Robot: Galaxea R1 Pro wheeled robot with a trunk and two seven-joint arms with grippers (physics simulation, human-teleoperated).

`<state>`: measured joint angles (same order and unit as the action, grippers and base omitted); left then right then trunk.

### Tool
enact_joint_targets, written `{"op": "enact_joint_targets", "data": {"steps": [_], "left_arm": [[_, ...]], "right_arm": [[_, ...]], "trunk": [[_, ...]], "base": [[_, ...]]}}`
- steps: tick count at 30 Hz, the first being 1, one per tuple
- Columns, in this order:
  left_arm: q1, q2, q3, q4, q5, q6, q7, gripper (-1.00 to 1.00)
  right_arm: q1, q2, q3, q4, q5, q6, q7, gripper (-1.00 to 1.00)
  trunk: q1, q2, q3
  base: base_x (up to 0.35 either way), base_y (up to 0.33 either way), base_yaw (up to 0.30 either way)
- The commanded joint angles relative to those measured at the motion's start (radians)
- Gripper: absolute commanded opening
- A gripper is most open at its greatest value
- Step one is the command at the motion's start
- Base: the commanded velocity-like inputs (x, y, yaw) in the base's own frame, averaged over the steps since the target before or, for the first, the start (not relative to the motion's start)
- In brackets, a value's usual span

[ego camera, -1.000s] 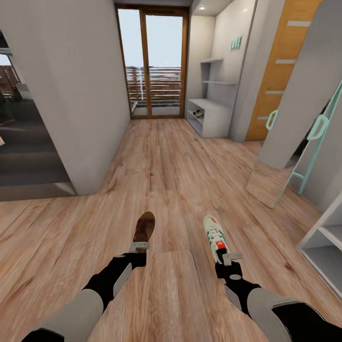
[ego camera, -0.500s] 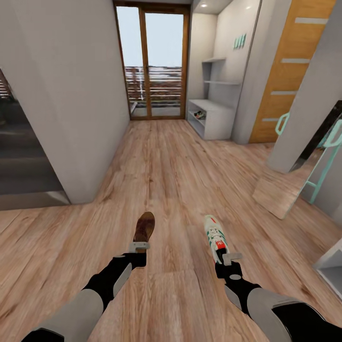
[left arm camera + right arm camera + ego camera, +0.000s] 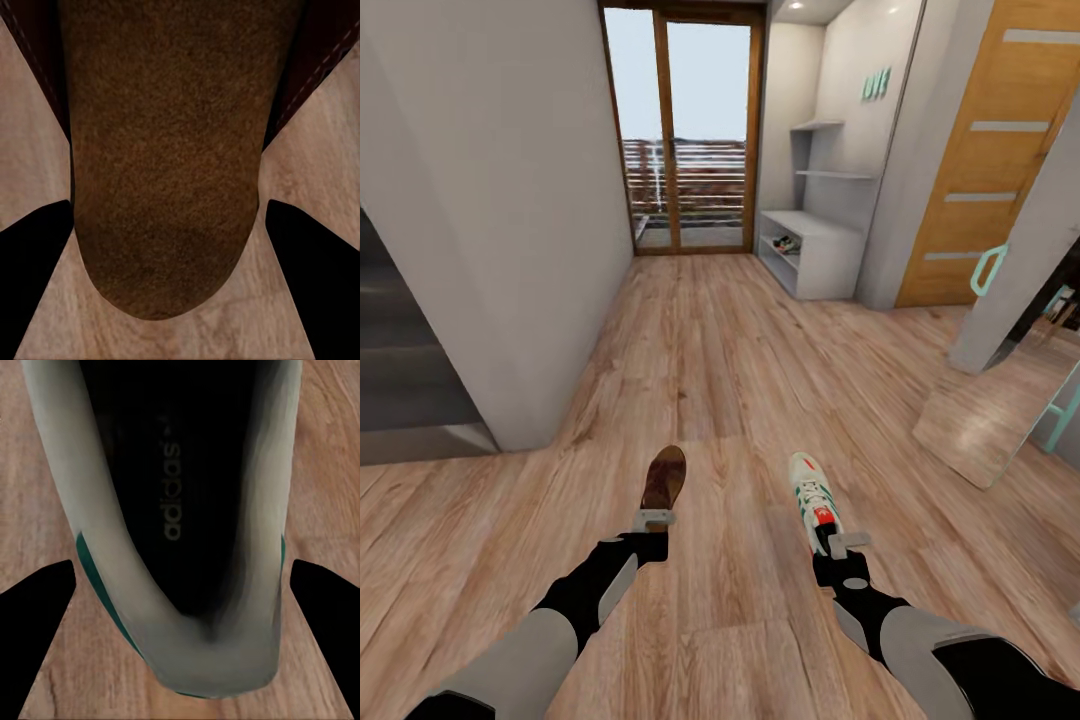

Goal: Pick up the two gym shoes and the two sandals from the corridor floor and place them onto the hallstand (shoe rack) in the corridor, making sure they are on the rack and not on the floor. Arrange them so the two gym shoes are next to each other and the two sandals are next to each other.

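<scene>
One sandal (image 3: pixel 664 479), clamped at the heel by left gripper (image 3: pixel 655 519). One gym shoe (image 3: pixel 815 499), clamped by right gripper (image 3: pixel 838 544). Hallstand (image 3: pixel 815 252): lower shelf holds small, indistinct footwear.

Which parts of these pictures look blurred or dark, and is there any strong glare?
Head view: sharp and evenly lit, brightest at the glass door, no harsh glare. Left wrist view: the sandal is very close, grainy and soft. Right wrist view: the gym shoe has a blurred rim and a nearly black interior, though its insole lettering is readable.
</scene>
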<state>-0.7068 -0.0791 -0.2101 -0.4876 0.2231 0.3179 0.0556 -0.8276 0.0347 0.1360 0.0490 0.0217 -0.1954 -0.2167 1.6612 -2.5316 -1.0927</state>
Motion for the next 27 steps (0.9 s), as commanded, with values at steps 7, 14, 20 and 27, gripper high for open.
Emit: {"op": "enact_joint_targets", "data": {"steps": [7,14,20,27], "left_arm": [[0.000,0.001,-0.006,-0.002,0.010,0.004,0.006,-1.00],[-0.001,0.001,-0.006,-0.002,0.010,0.004,0.006,-1.00],[0.000,0.001,-0.006,-0.002,0.010,0.004,0.006,-1.00],[0.000,0.001,-0.006,-0.002,0.010,0.004,0.006,-1.00]], "right_arm": [[-0.001,0.001,0.007,0.005,0.003,-0.006,-0.006,-1.00],[0.003,0.001,0.007,0.005,0.003,-0.006,-0.006,-1.00],[0.004,0.001,0.007,0.005,0.003,-0.006,-0.006,-1.00],[0.004,0.001,0.007,0.005,0.003,-0.006,-0.006,-1.00]], "trunk": [[0.000,0.000,-0.001],[0.000,0.000,-0.001],[0.000,0.000,-0.001],[0.000,0.000,-0.001]], "base": [[0.350,0.049,0.000],[0.350,0.006,0.000],[0.350,0.000,0.000],[0.350,0.000,0.000]]}}
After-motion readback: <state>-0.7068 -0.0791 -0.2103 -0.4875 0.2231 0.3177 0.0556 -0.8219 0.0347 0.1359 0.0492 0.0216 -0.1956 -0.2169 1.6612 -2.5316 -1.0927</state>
